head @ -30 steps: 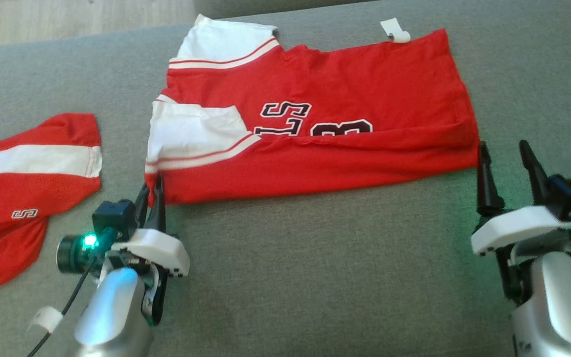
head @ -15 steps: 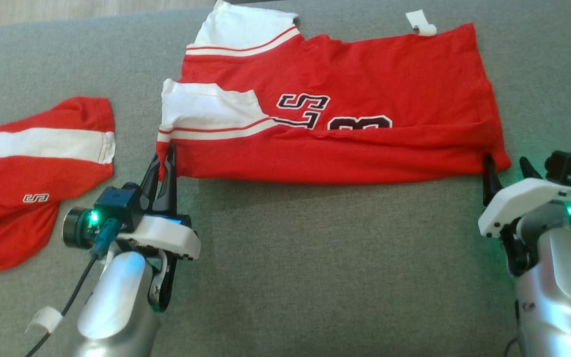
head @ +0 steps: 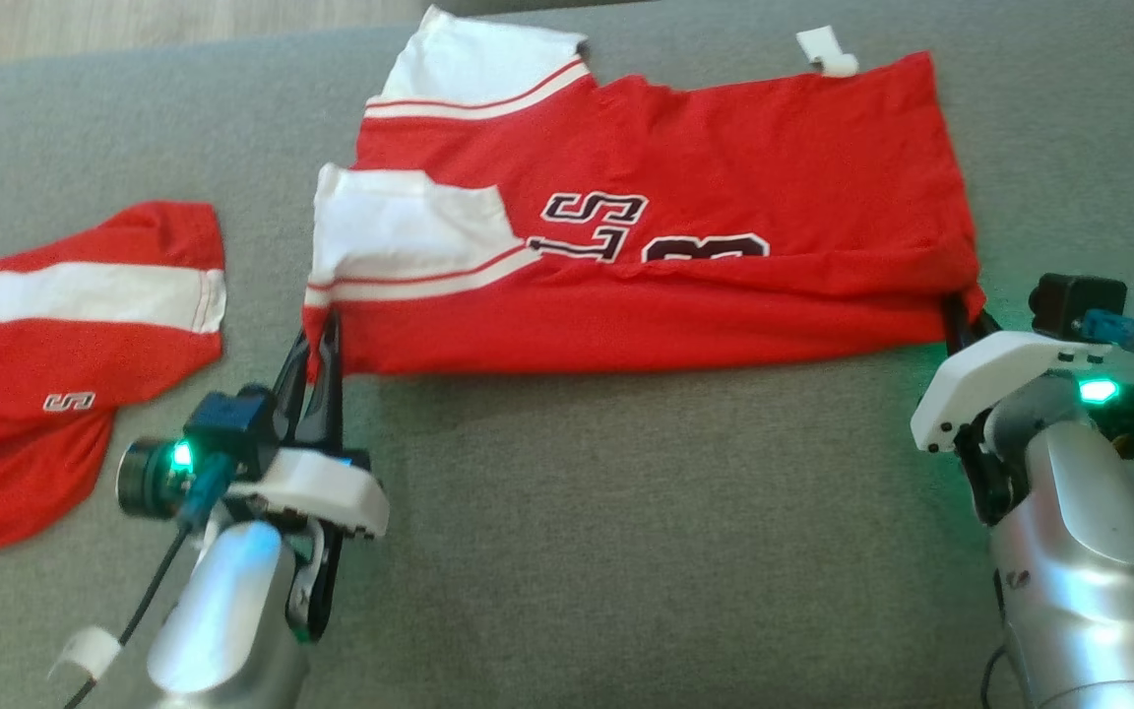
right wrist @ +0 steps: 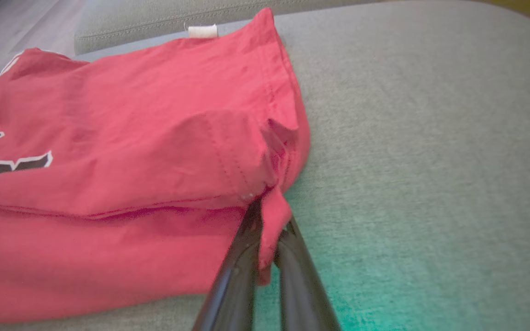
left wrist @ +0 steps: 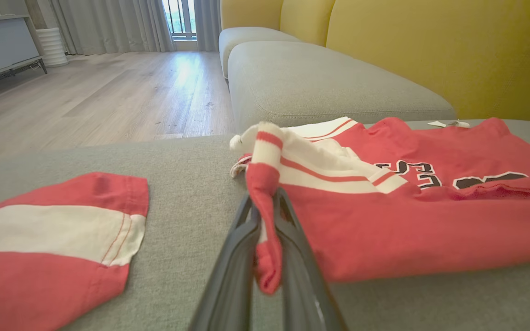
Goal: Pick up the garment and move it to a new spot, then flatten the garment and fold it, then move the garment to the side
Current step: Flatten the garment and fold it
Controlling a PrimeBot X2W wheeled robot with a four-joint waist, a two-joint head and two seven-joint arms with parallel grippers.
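Observation:
The garment is a red jersey with white sleeves and dark lettering, lying partly folded lengthwise across the grey cushion. At its near left corner my left gripper is shut on the red and white sleeve hem, which bunches up between the fingers. My right gripper is shut on the near right corner of the garment, a small red flap pinched between its dark fingers.
A second red and white garment lies at the left edge of the cushion. A white tag sticks out at the jersey's far hem. Behind are another grey cushion, a yellow backrest and wooden floor.
My right gripper moved in onto the garment's near right corner and shut on it. The left gripper kept its hold on the sleeve hem. The head camera shifted slightly.

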